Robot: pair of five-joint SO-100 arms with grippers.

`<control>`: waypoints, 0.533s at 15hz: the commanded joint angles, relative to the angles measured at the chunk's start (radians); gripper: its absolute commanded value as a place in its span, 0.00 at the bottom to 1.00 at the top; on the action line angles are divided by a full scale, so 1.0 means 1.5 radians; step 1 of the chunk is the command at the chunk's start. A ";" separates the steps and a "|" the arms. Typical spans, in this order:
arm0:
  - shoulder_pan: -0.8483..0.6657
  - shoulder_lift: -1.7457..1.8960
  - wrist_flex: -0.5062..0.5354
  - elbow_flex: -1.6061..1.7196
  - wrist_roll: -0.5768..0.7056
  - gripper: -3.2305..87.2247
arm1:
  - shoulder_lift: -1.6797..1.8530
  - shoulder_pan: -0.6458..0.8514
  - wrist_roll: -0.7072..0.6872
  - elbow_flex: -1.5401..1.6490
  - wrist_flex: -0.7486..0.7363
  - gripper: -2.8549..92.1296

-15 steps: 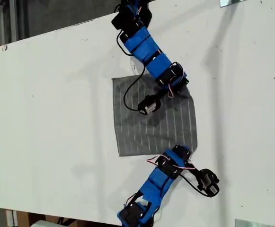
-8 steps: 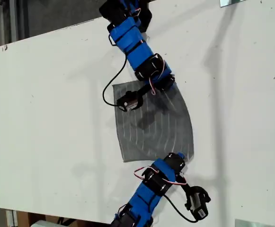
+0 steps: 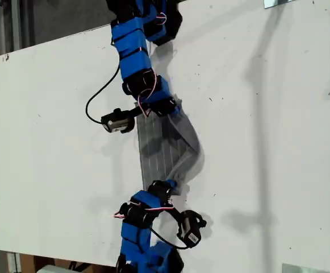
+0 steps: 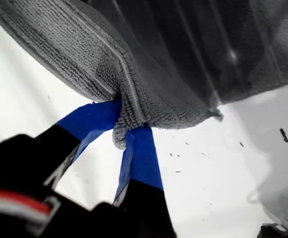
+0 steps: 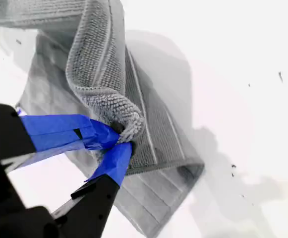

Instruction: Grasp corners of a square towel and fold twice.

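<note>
**Inspector:** State the cloth's position.

**Operator:** The dark grey soft towel with thin pale stripes [image 3: 163,149] lies on the white table [image 3: 278,142], between the two blue arms in the exterior view. Its edge toward that view's right is lifted and doubled back over the flat part, forming a raised fold.

**Inspector:** The pincers?

**Operator:** My first gripper [image 4: 125,130] is clenched on a rounded corner of the towel [image 4: 121,134]; the blue-taped fingers [image 4: 141,153] pinch the looped pile, and cloth hangs above them. My second gripper [image 5: 120,140] is clenched on another bunched corner [image 5: 119,114], with the folded layers lying beyond it.

**Inspector:** What does each view add?

**Operator:** Only the wrist views show the pinch itself. In the exterior view both sets of jaws are buried under the arm bodies except for their blue tips. Only the exterior view shows the whole towel and both arms.

**Inspector:** Limits?

**Operator:** Both arms are cut off at that view's top and bottom edges. The first wrist view crops the towel.
</note>
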 commanded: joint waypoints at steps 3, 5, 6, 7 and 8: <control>-0.150 0.234 -0.152 0.328 0.016 0.03 | 0.106 0.138 -0.050 0.086 -0.034 0.03; -0.211 0.299 -0.211 0.462 0.020 0.03 | 0.096 0.191 -0.074 0.134 -0.075 0.03; -0.230 0.322 -0.235 0.512 0.026 0.03 | 0.076 0.209 -0.081 0.141 -0.084 0.03; -0.240 0.331 -0.244 0.536 0.029 0.03 | 0.056 0.219 -0.093 0.137 -0.086 0.03; -0.244 0.334 -0.244 0.540 0.031 0.03 | 0.046 0.228 -0.105 0.130 -0.087 0.03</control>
